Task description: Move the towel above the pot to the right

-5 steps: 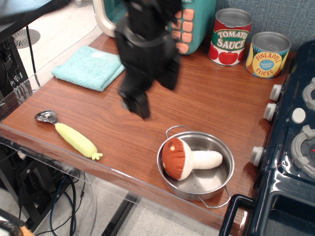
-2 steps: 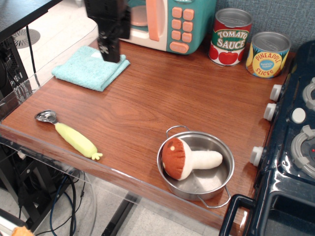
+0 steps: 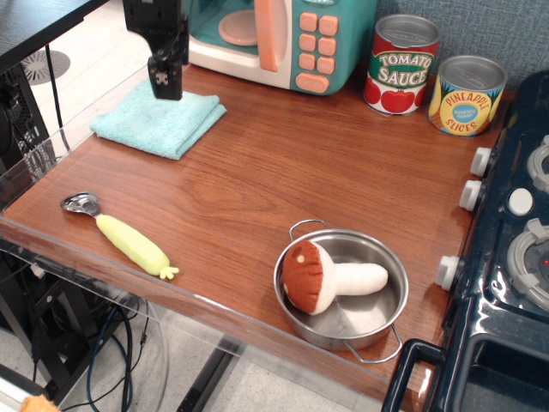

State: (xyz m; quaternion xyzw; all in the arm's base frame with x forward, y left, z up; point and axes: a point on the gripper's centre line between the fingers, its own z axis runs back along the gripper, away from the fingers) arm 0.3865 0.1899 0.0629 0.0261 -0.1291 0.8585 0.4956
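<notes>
The folded light teal towel [image 3: 157, 121] lies flat at the back left of the wooden counter. My black gripper [image 3: 165, 81] hangs just over the towel's far edge, its fingers pointing down; whether they are apart or together does not show. Nothing is visibly held. The shiny steel pot [image 3: 343, 292] with wire loop handles sits at the front right, far from the gripper, with a plush mushroom [image 3: 319, 276] lying inside it.
A toy microwave [image 3: 283, 39] stands at the back behind the towel. A tomato sauce can [image 3: 403, 64] and a pineapple can [image 3: 466, 94] are at the back right. A yellow-handled scoop [image 3: 120, 233] lies at the front left. A toy stove [image 3: 515, 249] borders the right side.
The gripper has swung from the counter's middle up and left to the towel, then shifted a little further left over its far edge. Towel and pot have not moved.
</notes>
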